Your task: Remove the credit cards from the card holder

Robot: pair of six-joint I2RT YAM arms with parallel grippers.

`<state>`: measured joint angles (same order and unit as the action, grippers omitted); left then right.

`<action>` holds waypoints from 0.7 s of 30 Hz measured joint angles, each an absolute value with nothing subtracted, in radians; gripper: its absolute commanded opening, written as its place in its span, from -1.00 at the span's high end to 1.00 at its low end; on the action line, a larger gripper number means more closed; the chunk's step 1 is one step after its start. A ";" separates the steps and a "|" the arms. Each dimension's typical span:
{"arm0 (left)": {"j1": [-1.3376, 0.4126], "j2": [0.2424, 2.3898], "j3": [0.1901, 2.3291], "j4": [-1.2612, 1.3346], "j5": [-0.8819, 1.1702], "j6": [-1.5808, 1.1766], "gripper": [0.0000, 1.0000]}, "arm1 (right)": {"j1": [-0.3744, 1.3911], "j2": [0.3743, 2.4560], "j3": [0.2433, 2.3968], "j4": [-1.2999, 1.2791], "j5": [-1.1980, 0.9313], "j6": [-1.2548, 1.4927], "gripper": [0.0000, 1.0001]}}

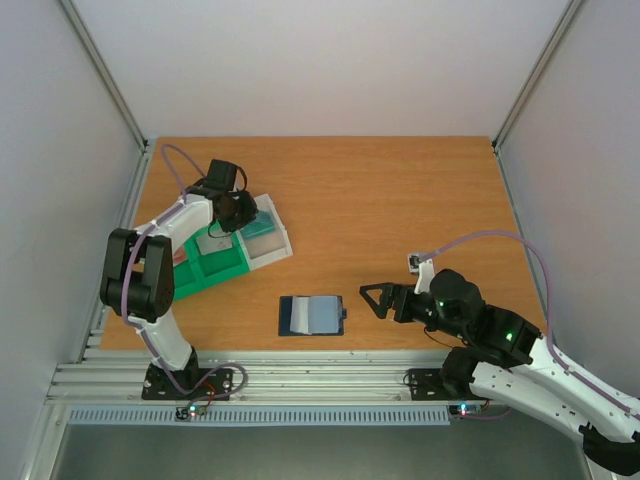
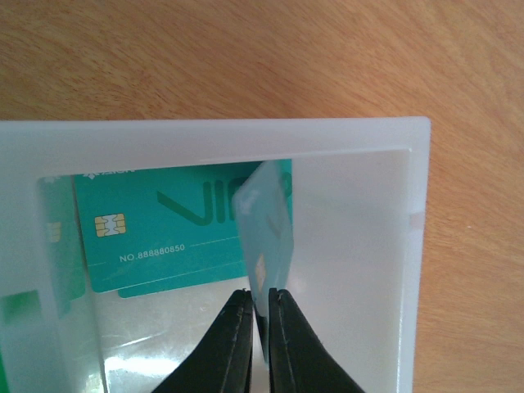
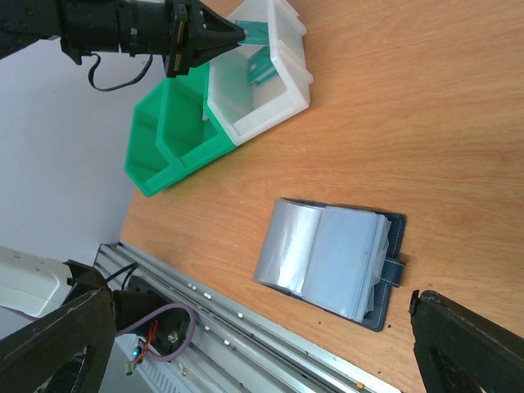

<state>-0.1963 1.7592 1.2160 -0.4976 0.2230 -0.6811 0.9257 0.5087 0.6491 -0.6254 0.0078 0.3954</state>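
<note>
The card holder (image 1: 312, 315) lies open and flat near the table's front edge, its grey-blue pockets facing up; it also shows in the right wrist view (image 3: 332, 258). My left gripper (image 2: 260, 296) is shut on a pale teal credit card (image 2: 266, 229), held on edge above the white bin (image 2: 246, 135). Another teal credit card (image 2: 164, 233) lies flat inside that bin. In the top view my left gripper (image 1: 232, 210) hangs over the white bin (image 1: 268, 238). My right gripper (image 1: 375, 300) is open and empty, just right of the holder; its jaws stand wide apart in the right wrist view (image 3: 262, 303).
A green bin (image 1: 205, 268) stands against the white bin's left side at the table's left; it also shows in the right wrist view (image 3: 176, 139). A metal rail (image 1: 300, 378) runs along the near edge. Grey walls enclose the table.
</note>
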 measured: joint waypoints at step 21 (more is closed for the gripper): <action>-0.196 1.695 1.253 -0.580 0.168 -0.645 0.01 | 0.926 0.583 0.724 -0.710 0.030 0.375 -0.97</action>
